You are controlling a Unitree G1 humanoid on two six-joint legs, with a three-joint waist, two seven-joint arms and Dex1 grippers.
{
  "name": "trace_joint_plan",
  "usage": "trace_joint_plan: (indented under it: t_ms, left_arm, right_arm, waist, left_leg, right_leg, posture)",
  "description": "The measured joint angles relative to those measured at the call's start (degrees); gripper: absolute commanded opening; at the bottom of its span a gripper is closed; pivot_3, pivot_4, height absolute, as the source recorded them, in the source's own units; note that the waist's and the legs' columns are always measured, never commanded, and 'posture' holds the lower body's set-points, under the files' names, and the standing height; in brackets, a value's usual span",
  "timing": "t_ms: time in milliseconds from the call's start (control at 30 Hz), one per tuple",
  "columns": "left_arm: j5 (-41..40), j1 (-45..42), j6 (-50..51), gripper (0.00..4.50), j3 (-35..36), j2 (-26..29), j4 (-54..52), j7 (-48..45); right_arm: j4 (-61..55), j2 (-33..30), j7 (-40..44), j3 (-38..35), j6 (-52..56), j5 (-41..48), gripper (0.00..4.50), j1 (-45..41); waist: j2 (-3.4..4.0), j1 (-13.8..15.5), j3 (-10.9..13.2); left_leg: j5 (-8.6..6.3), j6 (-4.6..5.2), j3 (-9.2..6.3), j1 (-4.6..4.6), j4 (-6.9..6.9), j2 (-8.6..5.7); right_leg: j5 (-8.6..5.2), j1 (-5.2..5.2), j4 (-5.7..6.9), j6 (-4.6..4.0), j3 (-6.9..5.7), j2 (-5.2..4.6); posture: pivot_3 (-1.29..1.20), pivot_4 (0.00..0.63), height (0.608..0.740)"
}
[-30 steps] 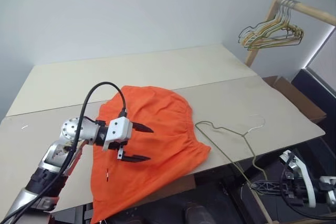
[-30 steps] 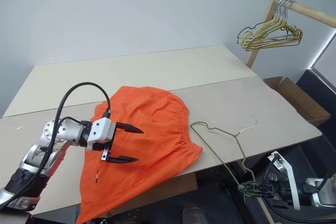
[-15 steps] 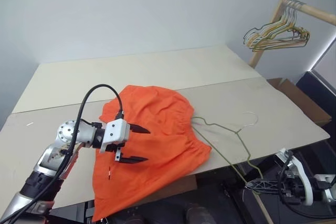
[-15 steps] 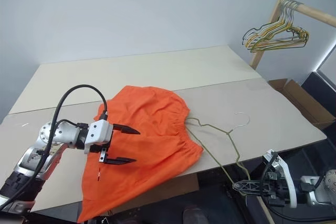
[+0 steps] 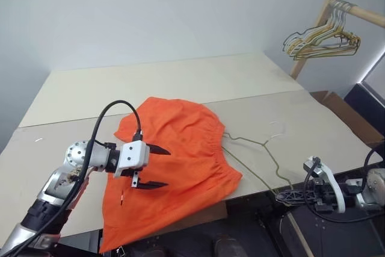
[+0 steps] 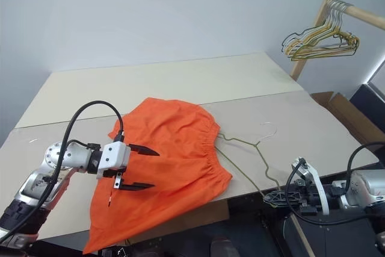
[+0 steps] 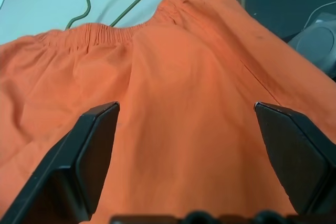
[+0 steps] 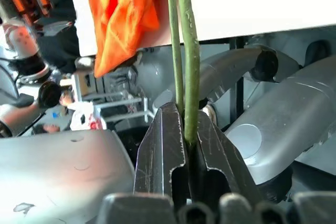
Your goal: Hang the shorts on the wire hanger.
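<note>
The orange shorts lie flat on the table, one leg hanging over the front edge. My left gripper hovers open just above their left half, fingers spread wide over the fabric. The wire hanger lies on the table right of the waistband, its hook pointing away from me. Its lower end sticks out past the table's front edge. There my right gripper is shut on it. In the right wrist view the green wire runs out from between the closed fingers.
A wooden rack at the far right carries a bunch of wire hangers. A cardboard box sits on the floor beyond the table's right side. The pale table stretches behind the shorts.
My right gripper has come up toward the table's front edge with the hanger's end, and the hanger has slid a little toward the shorts. The left gripper has stayed open over the shorts.
</note>
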Motion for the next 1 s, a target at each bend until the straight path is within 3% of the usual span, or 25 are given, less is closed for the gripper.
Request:
trace_joint_plan:
  t_ms: [133, 300, 500, 1000]
  left_arm:
    - [1.0, 0.5, -0.4, 4.46, 0.0, 0.0, -0.1, 0.6]
    - [1.2, 0.6, -0.4, 4.46, 0.0, -0.2, -0.2, 1.0]
    - [1.2, 0.5, -0.5, 4.46, -0.1, -0.4, -0.2, 1.2]
    - [1.2, 0.7, -0.6, 4.46, -0.1, -0.6, -0.2, 1.8]
  right_arm:
    - [-0.3, -0.3, 4.6, 3.5, -1.7, -1.4, 0.0, -1.3]
    - [7.3, 4.1, 4.3, 5.6, -1.4, -4.8, 0.0, -10.6]
    - [12.3, 8.0, 4.9, 8.6, -2.1, -8.5, 0.0, -12.8]
    - [25.2, 16.0, 2.1, 2.5, -6.0, -13.2, 0.0, -19.4]
  waist:
    - [0.0, 0.3, 0.0]
    - [0.01, 0.1, 0.0]
    - [0.02, 0.9, 0.0]
    - [0.03, 1.5, 0.0]
  left_leg:
    - [0.0, 0.0, 0.02, 0.01, 0.07, 0.0]
    - [0.0, 0.0, 0.07, 0.03, 0.09, 0.02]
    - [-0.01, 0.0, 0.09, -0.04, 0.11, -0.05]
    - [-0.01, 0.0, 0.13, 0.0, 0.17, -0.03]
  right_leg:
    - [0.01, 0.01, 0.04, 0.02, 0.01, 0.0]
    - [0.05, -0.01, 0.04, 0.0, 0.06, 0.04]
    - [0.06, -0.04, 0.04, 0.01, 0.07, -0.04]
    - [0.12, -0.01, 0.07, 0.01, 0.09, -0.01]
  posture:
    - [-0.11, 0.0, 0.74]
    - [-0.11, 0.0, 0.74]
    - [-0.09, 0.0, 0.74]
    - [-0.1, 0.0, 0.74]
